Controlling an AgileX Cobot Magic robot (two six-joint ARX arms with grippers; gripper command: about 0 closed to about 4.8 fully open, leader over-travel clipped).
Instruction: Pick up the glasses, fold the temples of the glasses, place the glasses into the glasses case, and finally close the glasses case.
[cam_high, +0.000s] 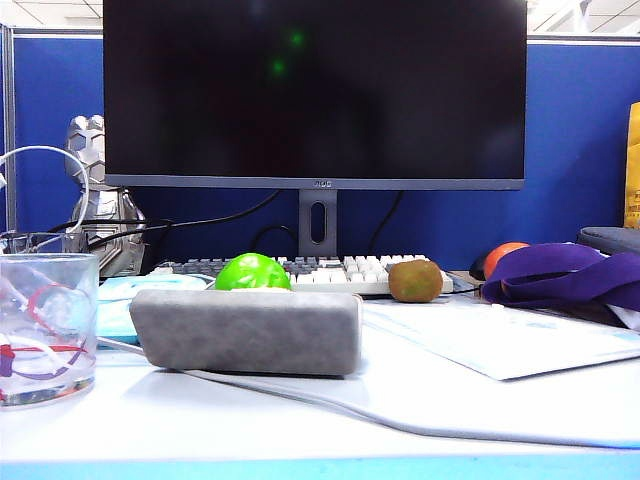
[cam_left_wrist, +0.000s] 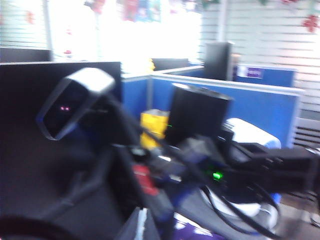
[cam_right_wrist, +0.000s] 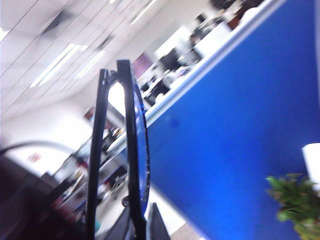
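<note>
You look at an office cubicle with blue partition walls, and a white desk (cam_high: 420, 400) that carries a big dark monitor (cam_high: 314, 90), a keyboard (cam_high: 330, 270) and the glasses case (cam_high: 246, 330). The case lies closed on the desk near the front, in front of a green ball (cam_high: 252, 271); a kiwi (cam_high: 415, 281) sits to its right and a clear cup (cam_high: 45, 325) stands to its left. A purple cloth (cam_high: 560, 275) lies at the far right.

No arm appears in the exterior view, so you cannot place them over the desk from there. The right wrist camera points up toward the ceiling and a blue partition. In it you see the glasses (cam_right_wrist: 122, 150) held upright, edge-on and blurred. The right gripper (cam_right_wrist: 140, 222) shows only as dark fingers (cam_right_wrist: 156, 225) at the picture edge, closed on the lower part of the frame. You cannot tell if the temples are folded.

The left wrist view is very blurred: dark cables and black boxes fill it. The left gripper's fingers can only just be made out there, shut together on nothing.
</note>
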